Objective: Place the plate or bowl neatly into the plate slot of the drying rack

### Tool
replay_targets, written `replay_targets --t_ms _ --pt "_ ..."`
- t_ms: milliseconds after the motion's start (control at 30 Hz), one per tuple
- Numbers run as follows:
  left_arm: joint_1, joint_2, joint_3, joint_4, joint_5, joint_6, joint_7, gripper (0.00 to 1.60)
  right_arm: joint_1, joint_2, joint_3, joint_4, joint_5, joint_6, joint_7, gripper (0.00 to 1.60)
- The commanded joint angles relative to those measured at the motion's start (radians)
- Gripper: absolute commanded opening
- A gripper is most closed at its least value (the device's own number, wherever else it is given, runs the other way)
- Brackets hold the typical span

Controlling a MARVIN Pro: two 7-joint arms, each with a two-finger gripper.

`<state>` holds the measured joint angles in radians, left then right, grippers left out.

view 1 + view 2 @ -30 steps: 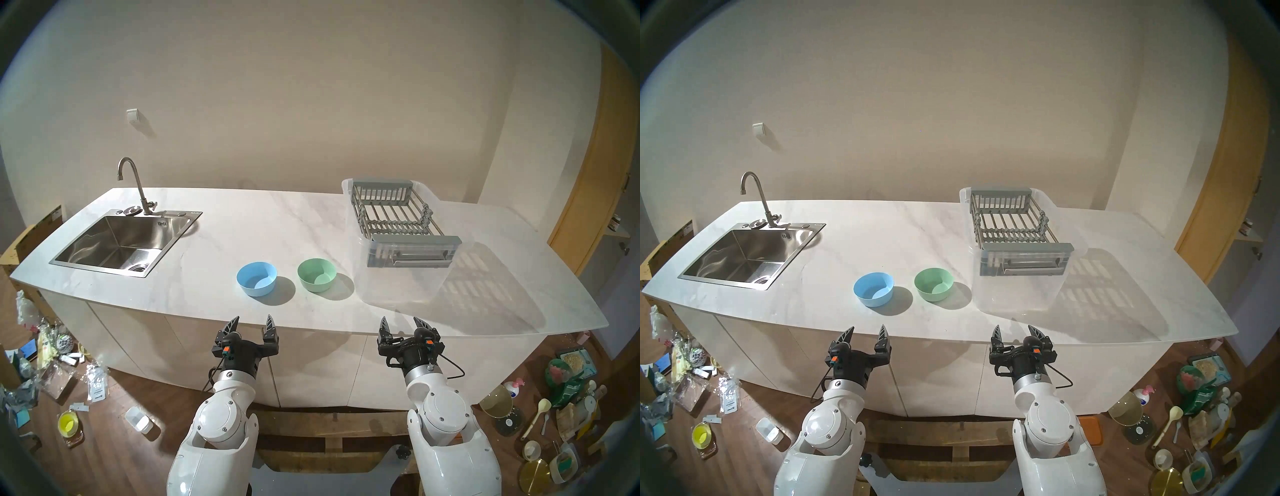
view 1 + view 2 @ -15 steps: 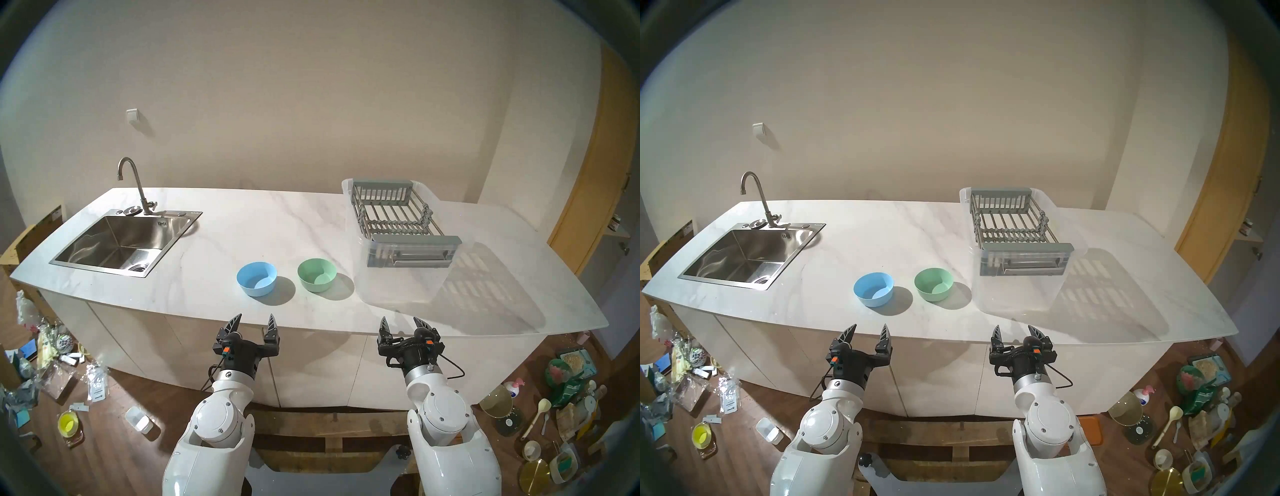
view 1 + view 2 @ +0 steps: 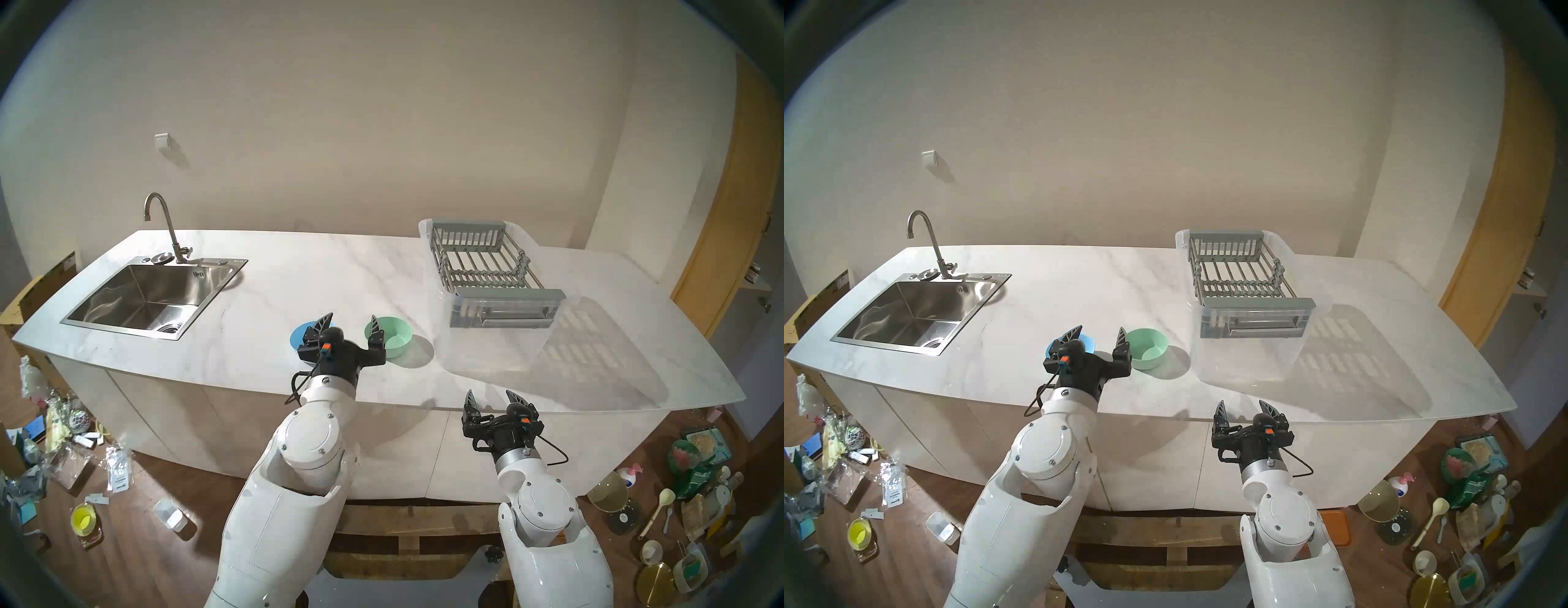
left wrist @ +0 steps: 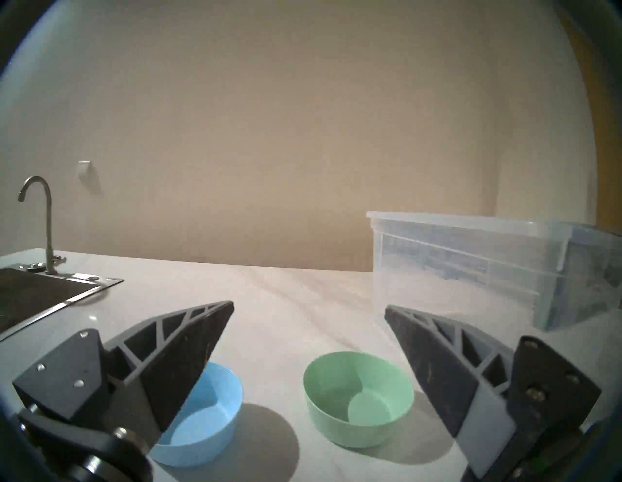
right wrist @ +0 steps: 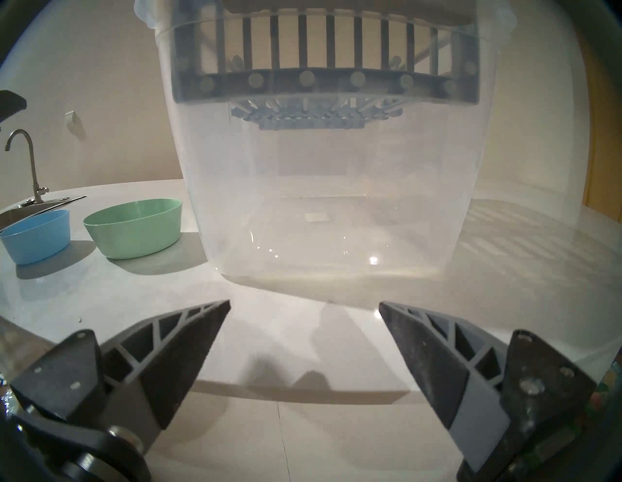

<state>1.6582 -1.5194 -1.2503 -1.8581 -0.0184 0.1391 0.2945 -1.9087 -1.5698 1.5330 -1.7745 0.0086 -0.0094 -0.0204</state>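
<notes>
Green bowl [image 4: 358, 397] sits on the counter below the left gripper [image 4: 309, 308], whose wide jaws hold nothing; the right gripper [image 5: 304, 307] is likewise wide

My arms are glossy white shells with round joint caps, each cap fixed by small screws. Each wrist has a silver ring, then a black body with a small orange part and a thin black cable. My fingers [image 4: 181, 353] are dark, pointed, with triangular ribs inside.
</notes>
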Motion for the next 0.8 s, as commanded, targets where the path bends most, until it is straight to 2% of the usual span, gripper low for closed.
replay_targets --t_ms 0,167,767 --pt "-0.013 0.01 0.083 -0.042 0.001 0.048 0.075 1.6 0.003 0.0 0.0 -0.03 0.001 -0.005 0.001 1.6" --pt "-0.021 0.014 0.103 -0.046 -0.008 0.073 0.126 1.6 0.003 0.0 0.0 -0.03 0.001 -0.004 0.001 1.6" --pt "-0.009 0.031 0.087 -0.125 -0.012 0.119 0.167 1.6 0.003 0.0 0.0 -0.03 0.001 -0.004 0.001 1.6"
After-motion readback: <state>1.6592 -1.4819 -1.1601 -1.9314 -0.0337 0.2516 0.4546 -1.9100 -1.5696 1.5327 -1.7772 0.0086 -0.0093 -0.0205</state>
